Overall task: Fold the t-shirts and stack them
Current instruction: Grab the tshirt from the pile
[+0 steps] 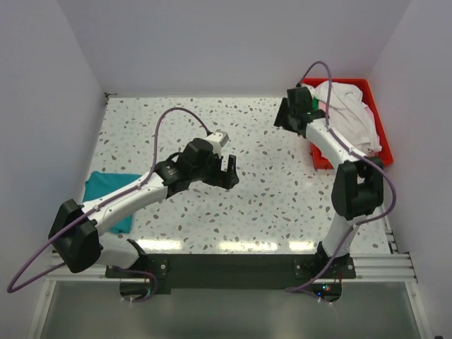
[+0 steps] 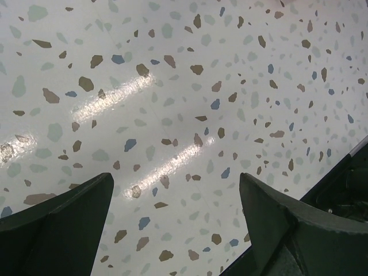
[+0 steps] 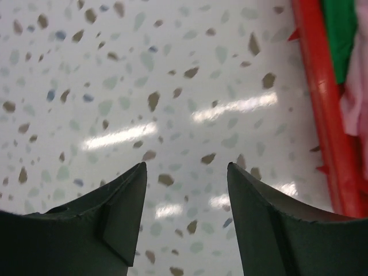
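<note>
Step in hand, as I judge it: fetch the next garment from the red bin (image 3: pixel 319 109) with my right claw (image 3: pixel 187 169). The right claw's fingers stand apart with nothing between them. It hangs over bare table (image 1: pixel 268 198) just outside the bin's left wall, and the rim runs down the right edge of its wrist view. My left claw (image 2: pixel 175 181) is likewise spread wide and empty, and it hovers over the speckled surface near the middle of the table. To do the step well, I carry the right claw over the rim before I lower it, because the wall lies between the fingers and the cloth. I take one layer only, near a shoulder or hem, so that a single shirt lifts free of the heap. I keep the left claw parked where it is, ready to receive the free edge once the shirt reaches the open middle. Positions of the work: the off-white t-shirt (image 1: pixel 349 116) lies bunched on top of the bin's contents, to the right of the right claw and beyond the wall. A strip of the green t-shirt (image 3: pixel 339 29) and a fold of the pink t-shirt (image 3: pixel 356 109) show just inside the rim, nearest the claw. The teal t-shirt (image 1: pixel 106 187) lies flat at the table's left edge, partly hidden under my left arm and well apart from both claws.
</note>
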